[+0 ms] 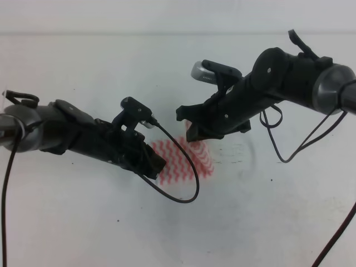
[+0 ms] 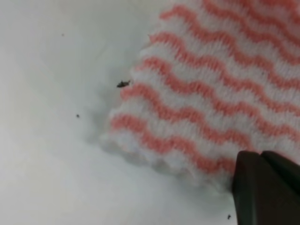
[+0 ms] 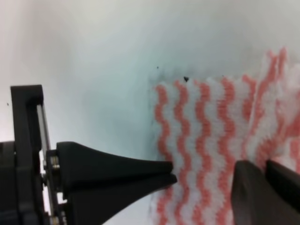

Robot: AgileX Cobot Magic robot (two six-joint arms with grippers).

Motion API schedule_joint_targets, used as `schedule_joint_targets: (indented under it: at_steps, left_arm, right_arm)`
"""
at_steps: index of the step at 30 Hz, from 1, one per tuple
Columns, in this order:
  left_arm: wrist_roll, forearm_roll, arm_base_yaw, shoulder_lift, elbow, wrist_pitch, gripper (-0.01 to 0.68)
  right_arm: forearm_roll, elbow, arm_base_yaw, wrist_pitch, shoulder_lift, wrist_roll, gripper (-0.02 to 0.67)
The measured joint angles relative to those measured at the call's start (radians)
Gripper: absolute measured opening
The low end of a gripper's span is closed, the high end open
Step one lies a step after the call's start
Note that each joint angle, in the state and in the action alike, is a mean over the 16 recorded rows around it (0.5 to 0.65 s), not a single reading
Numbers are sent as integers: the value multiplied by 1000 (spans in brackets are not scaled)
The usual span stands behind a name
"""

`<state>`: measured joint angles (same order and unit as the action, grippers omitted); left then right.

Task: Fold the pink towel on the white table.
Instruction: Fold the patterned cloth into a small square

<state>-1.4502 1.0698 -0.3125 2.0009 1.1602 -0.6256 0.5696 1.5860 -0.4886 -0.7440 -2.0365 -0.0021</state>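
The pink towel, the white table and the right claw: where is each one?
pink towel (image 1: pixel 186 161): exterior high view, middle of the striped cloth.
white table (image 1: pixel 83 222): exterior high view, bare surface.
right claw (image 3: pixel 201 183): right wrist view, between its fingertips.

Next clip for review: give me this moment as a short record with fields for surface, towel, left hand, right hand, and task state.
surface: white table, plain, with a few dark specks
towel: pink towel, wavy pink and white stripes, lying flat near the middle between the two arms; a raised fold shows at the right edge of the right wrist view
left hand: low at the towel's left edge; two dark fingertips show side by side, shut together
right hand: low over the towel's far edge; open, fingers apart over the cloth
task state: fold under way, not judged finished
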Motion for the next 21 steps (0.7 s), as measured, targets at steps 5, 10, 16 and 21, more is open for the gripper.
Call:
schedule_joint_targets:
  at_steps: [5,10,16,21]
  left_arm:
    - [0,-1,0,1,-1,1,-5]
    - [-1,-2,0,1,-1,1,-5]
    - [-1,-2,0,1,-1,0,-5]
    - [-1,-2,0,1,-1,-1,-5]
  right_arm:
    - [6,1,-8,8,-5,-2,-16]
    - [8,9,-17,14,-14,-4,-15]
    - [8,23,-25,13,-33,-5,-15]
    - [8,35,-29,9,-49,-5,-16]
